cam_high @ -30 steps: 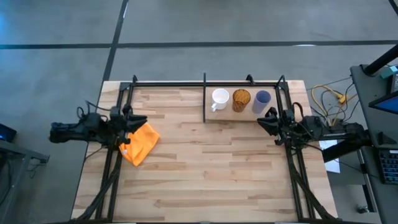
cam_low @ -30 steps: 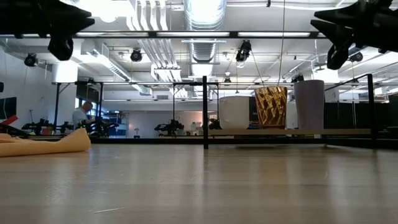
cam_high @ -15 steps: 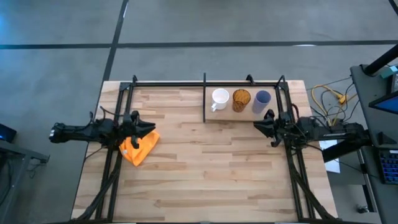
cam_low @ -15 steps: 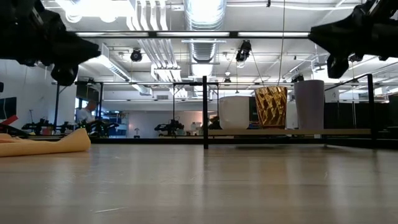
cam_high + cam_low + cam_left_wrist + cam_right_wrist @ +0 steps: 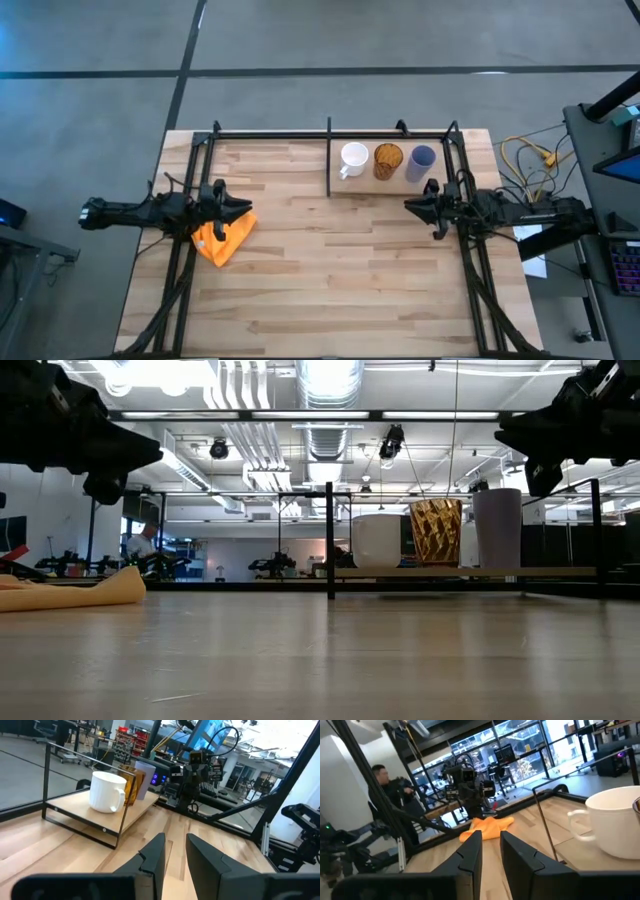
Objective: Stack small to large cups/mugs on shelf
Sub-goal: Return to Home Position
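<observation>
Three cups (image 5: 387,160) stand on the shelf (image 5: 385,188), clear of both arms' slightly parted, empty fingers (image 5: 152,857).

2 slim arms are seen, the left arm (image 5: 125,212) and the right arm (image 5: 535,213), both built of matt black links. Thin black cables (image 5: 463,181) are looped over each wrist. The left gripper (image 5: 243,207) and right gripper (image 5: 408,207) are equally dark. The fingers (image 5: 152,860) are shaped as flat, angular, dark grey blades.
</observation>
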